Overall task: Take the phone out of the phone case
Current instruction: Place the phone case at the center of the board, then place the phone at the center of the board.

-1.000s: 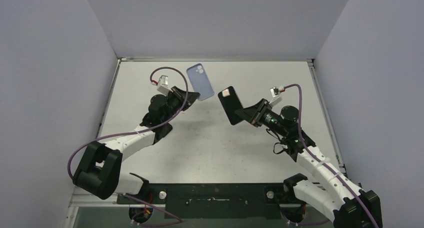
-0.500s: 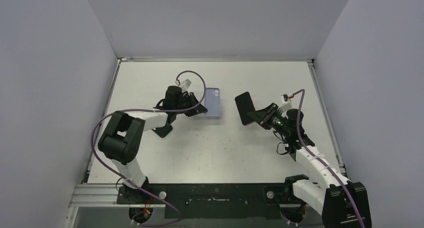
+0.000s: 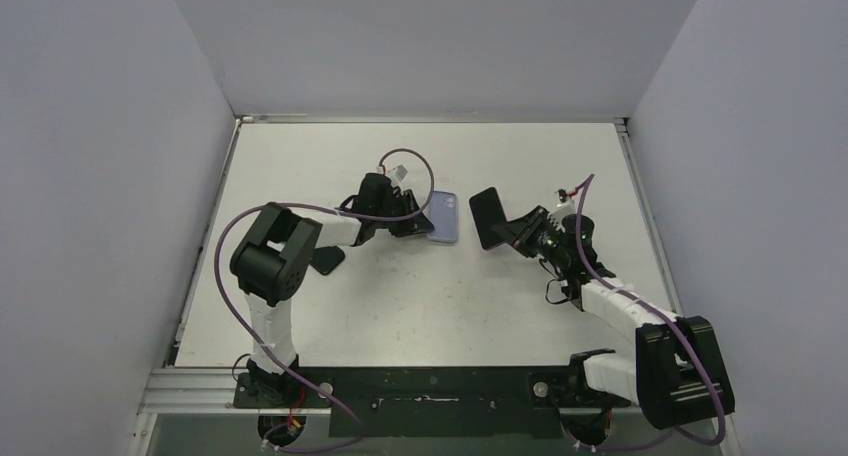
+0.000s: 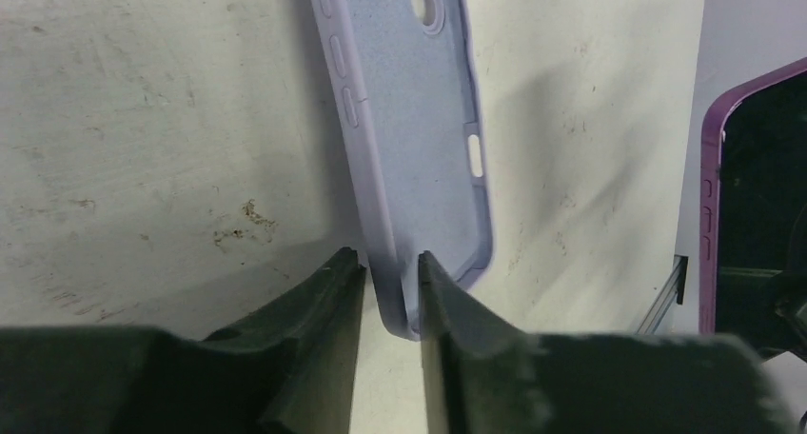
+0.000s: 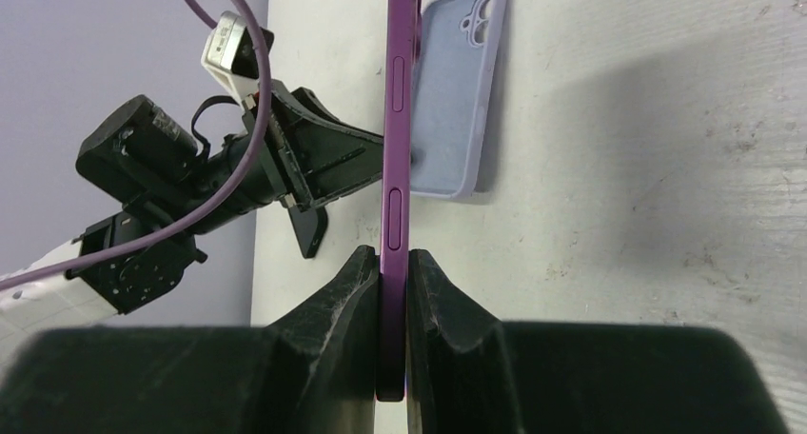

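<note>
The lilac phone case (image 3: 444,218) lies flat on the white worktop (image 3: 420,306), empty, with its camera cut-out at the far end; the phone is out of it. The left arm (image 3: 300,231) reaches in from the case's left; the left jaws sit on either side of the case's long left wall, near its near corner, one finger (image 4: 328,296) outside the wall and the other inside the hollow; they stand very close to the wall, but whether they pinch it cannot be told. In the left wrist view the case (image 4: 409,101) runs away from the fingers, its side buttons along the left wall. Just to the right of the case, and apart from it, the purple-edged phone (image 3: 487,217) is held up in the air with a dark face towards the case; the right jaws are clamped on its two flat faces. In the right wrist view the phone (image 5: 398,120) shows edge-on, the case (image 5: 457,101) on the worktop beyond it.
</note>
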Motion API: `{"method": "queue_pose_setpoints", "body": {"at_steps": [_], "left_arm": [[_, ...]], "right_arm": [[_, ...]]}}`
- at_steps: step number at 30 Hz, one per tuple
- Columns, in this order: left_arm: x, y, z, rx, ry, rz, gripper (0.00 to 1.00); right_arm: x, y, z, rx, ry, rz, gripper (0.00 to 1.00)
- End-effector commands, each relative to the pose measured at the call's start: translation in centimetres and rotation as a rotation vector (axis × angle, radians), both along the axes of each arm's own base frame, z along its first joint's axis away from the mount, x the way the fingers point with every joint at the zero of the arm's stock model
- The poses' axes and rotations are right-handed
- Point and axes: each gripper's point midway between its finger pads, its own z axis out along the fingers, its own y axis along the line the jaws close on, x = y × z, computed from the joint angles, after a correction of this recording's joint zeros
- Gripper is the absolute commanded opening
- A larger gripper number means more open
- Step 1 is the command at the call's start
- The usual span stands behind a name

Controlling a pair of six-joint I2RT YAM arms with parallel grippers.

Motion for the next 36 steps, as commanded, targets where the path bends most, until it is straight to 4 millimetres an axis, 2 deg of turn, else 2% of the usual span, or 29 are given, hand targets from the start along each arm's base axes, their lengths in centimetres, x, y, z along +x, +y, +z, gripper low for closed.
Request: {"method": "queue_pose_setpoints", "body": {"at_steps": [1, 6, 9, 14, 17, 20, 21, 23, 24, 25, 30, 32, 36], "left_arm": [[1.6, 0.3, 1.5, 0.007, -0.054, 0.054, 0.32], [1.2, 1.2, 1.8, 0.026, -0.048, 0.078, 0.52], [1.0, 2.2, 2.7, 0.036, -0.059, 0.106, 0.60], [0.3, 5.0, 5.5, 0.101, -0.111, 0.147, 0.64], [-1.0, 6.7, 7.9, 0.153, -0.155, 0.161, 0.65], [-3.1, 9.6, 10.0, 0.238, -0.189, 0.203, 0.67], [-3.7, 10.6, 11.0, 0.259, -0.215, 0.224, 0.71], [-5.2, 12.4, 12.7, 0.285, -0.254, 0.264, 0.93], [-5.9, 13.4, 13.4, 0.298, -0.274, 0.290, 0.97], [-6.8, 14.3, 14.6, 0.292, -0.302, 0.310, 0.97], [-10.1, 17.6, 16.0, 0.309, -0.345, 0.395, 0.97], [-10.8, 18.6, 16.2, 0.319, -0.361, 0.424, 0.97], [-11.5, 19.4, 16.6, 0.334, -0.383, 0.436, 0.97]], "right_arm": [[2.4, -0.3, 3.0, 0.034, -0.156, -0.046, 0.00], [3.7, -0.3, 1.9, 0.036, -0.146, -0.077, 0.00], [4.7, -0.1, 0.9, 0.019, -0.137, -0.079, 0.00], [5.9, 0.2, -0.4, 0.036, -0.129, -0.091, 0.00], [6.6, 0.4, -1.3, 0.050, -0.125, -0.099, 0.00], [7.4, 0.7, -2.1, 0.073, -0.116, -0.096, 0.00], [7.6, 1.1, -2.3, 0.082, -0.112, -0.089, 0.00], [8.0, 1.7, -3.0, 0.093, -0.098, -0.075, 0.00], [8.1, 2.1, -3.3, 0.101, -0.097, -0.070, 0.00], [8.2, 2.4, -4.2, 0.108, -0.079, -0.069, 0.00], [8.7, 3.8, -5.7, 0.158, -0.049, -0.053, 0.06], [8.6, 4.4, -6.3, 0.154, -0.039, -0.051, 0.10], [8.2, 5.2, -7.4, 0.128, -0.013, -0.046, 0.23]]}}
